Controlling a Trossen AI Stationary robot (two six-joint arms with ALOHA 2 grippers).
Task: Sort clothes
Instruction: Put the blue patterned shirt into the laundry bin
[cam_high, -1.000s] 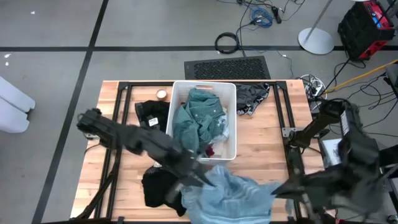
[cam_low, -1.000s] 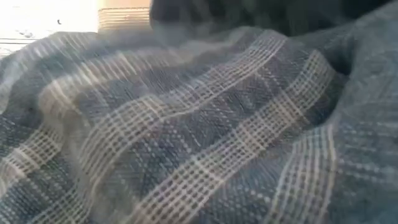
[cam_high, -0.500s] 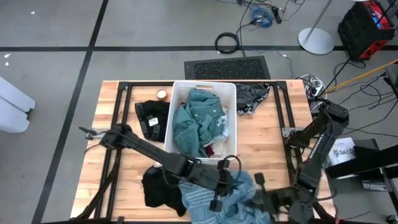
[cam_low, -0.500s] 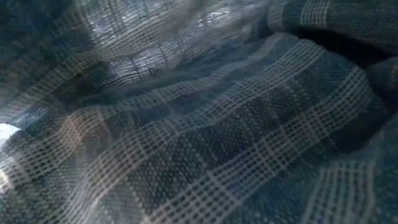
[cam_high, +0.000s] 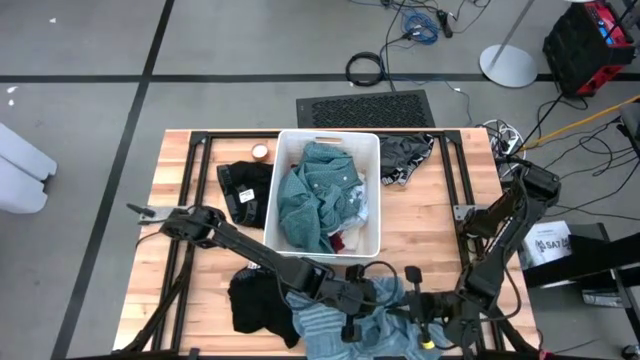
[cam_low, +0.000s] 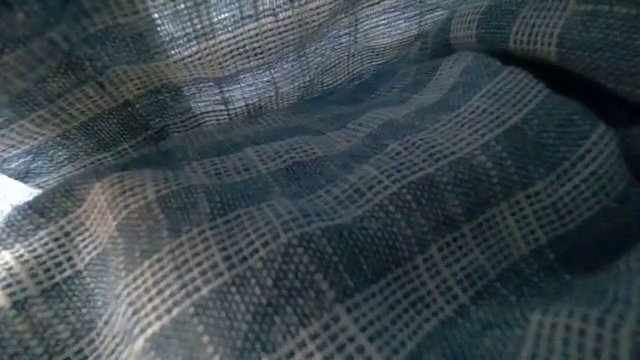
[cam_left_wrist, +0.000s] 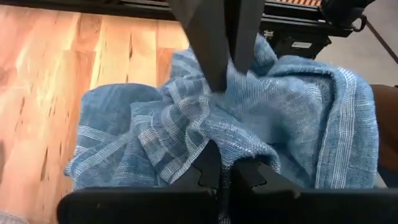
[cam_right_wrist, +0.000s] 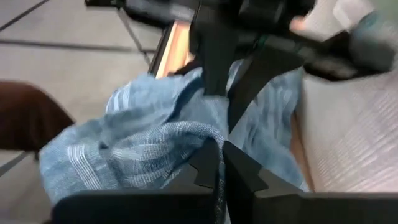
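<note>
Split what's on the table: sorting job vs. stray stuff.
Job:
- light blue striped cloth, pinched by left hand and right hand
- teal garment in the white bin
- black garment
- dark garment
- grey patterned garment

Stray:
- tape roll

Left arm: dark, slender jointed links with a thin black cable looped near the wrist. Right arm: dark, thicker links, rounded joint housings. Fingers: flat, matt dark-grey, tapered, on a toothed black rail.
</note>
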